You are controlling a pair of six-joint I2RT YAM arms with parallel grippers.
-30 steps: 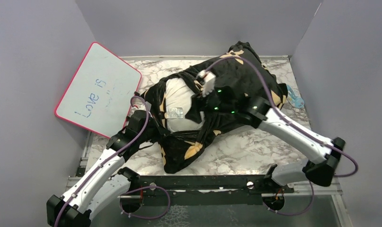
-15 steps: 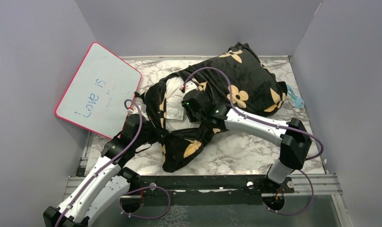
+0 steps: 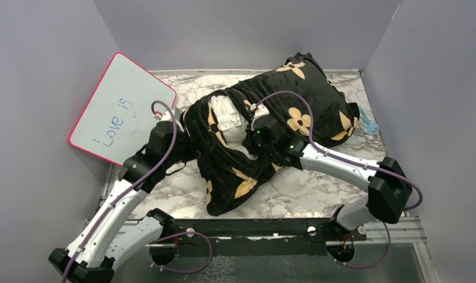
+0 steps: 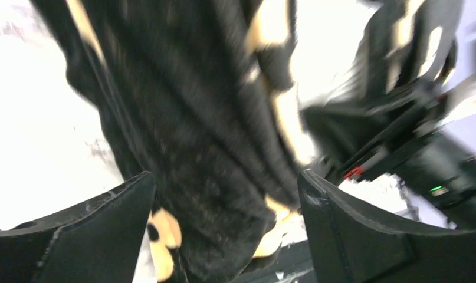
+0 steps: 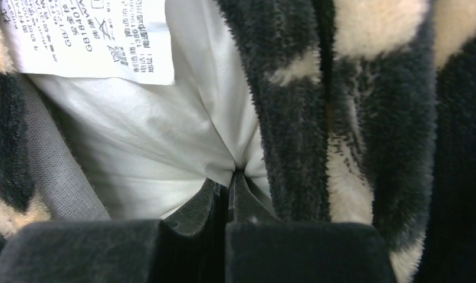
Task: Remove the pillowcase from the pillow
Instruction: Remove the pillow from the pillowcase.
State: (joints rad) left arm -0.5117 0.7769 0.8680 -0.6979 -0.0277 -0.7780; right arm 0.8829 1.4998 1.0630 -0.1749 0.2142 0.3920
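My right gripper point(image 5: 230, 177) is clenched on a pinch of the pillow point(image 5: 164, 135), my left gripper point(image 4: 223, 177) gapes empty above the pillowcase point(image 4: 194, 118), and the half-covered pillow lies mid-table point(image 3: 294, 191), stretching toward the far right corner.

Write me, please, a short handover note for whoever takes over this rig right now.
Left gripper: open, its fingers above the pillowcase, nothing between them.
Right gripper: shut on a pinch of the pillow, near its tag.
Done: the case's opening is pulled back, baring one end of the pillow.
Left: most of the pillow is inside the case; the two need pulling apart.
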